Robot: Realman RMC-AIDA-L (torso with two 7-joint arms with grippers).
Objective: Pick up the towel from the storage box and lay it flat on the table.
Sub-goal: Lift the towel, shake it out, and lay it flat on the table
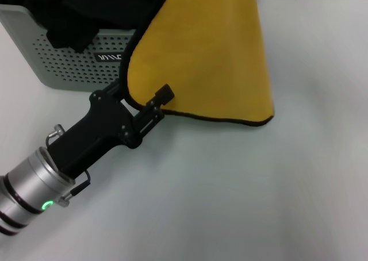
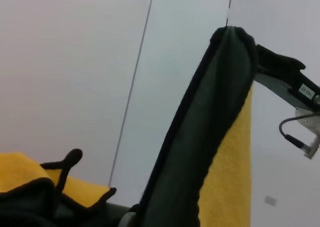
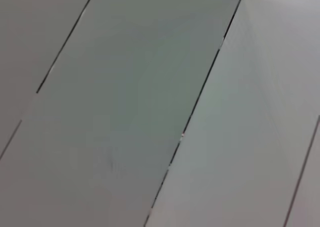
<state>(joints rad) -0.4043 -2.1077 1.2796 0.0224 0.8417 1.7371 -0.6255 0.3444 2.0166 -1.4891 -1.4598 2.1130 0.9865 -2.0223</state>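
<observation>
At the towel's [image 1: 201,48] black-stitched lower left edge, left tool [image 1: 150,103] sits well above the surface [image 1: 259,192], fingers part open at the hem. Towel hangs yellow face forward, bottom hem touching the surface or clear of it, hard to tell which. Its top is cut off. Right tool [image 2: 290,82] seems to hold the upper corner. Storage box [image 1: 63,65] behind left, black fabric [image 1: 69,19] inside. Open surface front and right.
</observation>
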